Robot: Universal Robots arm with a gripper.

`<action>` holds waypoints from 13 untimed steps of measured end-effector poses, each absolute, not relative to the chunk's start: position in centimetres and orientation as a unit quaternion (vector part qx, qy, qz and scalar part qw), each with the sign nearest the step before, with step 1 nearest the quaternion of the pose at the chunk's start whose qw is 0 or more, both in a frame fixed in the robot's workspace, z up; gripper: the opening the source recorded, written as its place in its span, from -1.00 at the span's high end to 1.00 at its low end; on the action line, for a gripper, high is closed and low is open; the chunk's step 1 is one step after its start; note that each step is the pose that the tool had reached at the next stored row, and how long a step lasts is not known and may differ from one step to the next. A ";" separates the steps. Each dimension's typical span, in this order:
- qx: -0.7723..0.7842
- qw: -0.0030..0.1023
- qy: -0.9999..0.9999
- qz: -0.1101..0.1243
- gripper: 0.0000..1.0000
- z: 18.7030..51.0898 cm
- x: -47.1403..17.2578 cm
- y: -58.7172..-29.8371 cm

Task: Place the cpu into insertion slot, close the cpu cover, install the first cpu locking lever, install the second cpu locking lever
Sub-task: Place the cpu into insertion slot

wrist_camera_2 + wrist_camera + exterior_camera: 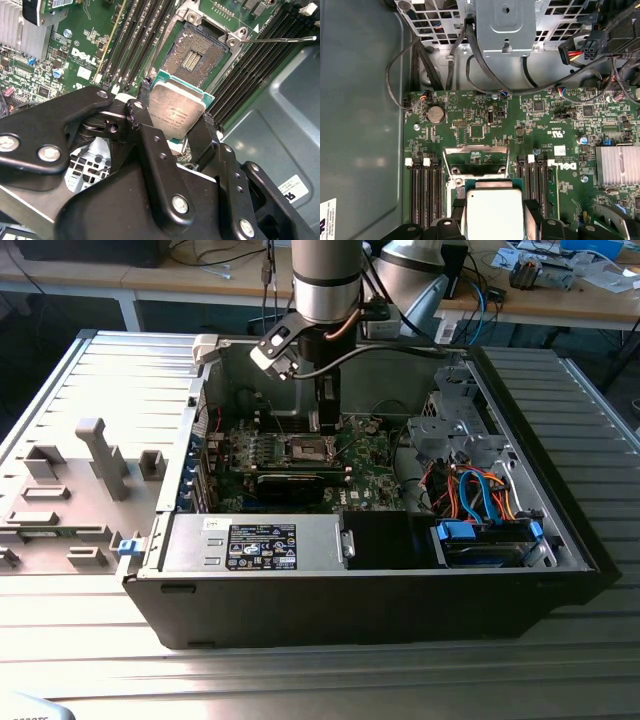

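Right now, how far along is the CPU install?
Done: nothing seated; the cpu cover stands raised. In hand: the gripper grips the cpu, not yet in the empty insertion slot. Left: seating it, closing the cover, latching the locking levers.

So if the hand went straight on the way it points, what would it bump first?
Probably the slot. The hand holds the cpu pointing down at it, so the cpu would touch first. How far apart they are is hard to tell.
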State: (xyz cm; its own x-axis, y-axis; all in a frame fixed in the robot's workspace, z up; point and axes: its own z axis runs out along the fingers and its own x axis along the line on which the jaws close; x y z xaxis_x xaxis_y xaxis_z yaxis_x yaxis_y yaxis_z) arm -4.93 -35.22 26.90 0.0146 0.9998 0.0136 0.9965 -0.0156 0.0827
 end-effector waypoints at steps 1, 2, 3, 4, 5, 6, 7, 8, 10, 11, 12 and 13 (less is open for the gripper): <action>0.712 0.025 0.701 0.034 -0.09 26.9 -5.0 -35.2; 0.712 0.025 0.701 0.034 -0.09 26.9 -5.0 -35.2; 0.712 0.025 0.701 0.034 -0.09 26.9 -5.0 -35.2; 0.711 0.025 0.701 0.034 -0.09 26.9 -5.0 -35.2; 0.711 0.025 0.702 0.034 -0.09 26.8 -5.0 -35.2; 0.711 0.025 0.702 0.034 -0.09 26.8 -5.0 -35.2; 0.711 0.025 0.702 0.034 -0.09 26.8 -5.1 -35.1; 0.711 0.025 0.702 0.034 -0.09 26.8 -5.1 -35.1; 0.711 0.025 0.702 0.034 -0.09 26.8 -5.1 -35.1; 0.711 0.025 0.702 0.034 -0.09 26.8 -5.1 -35.1; 0.711 0.025 0.702 0.034 -0.09 26.8 -5.1 -35.1; 0.711 0.025 0.702 0.034 -0.09 26.7 -5.1 -35.1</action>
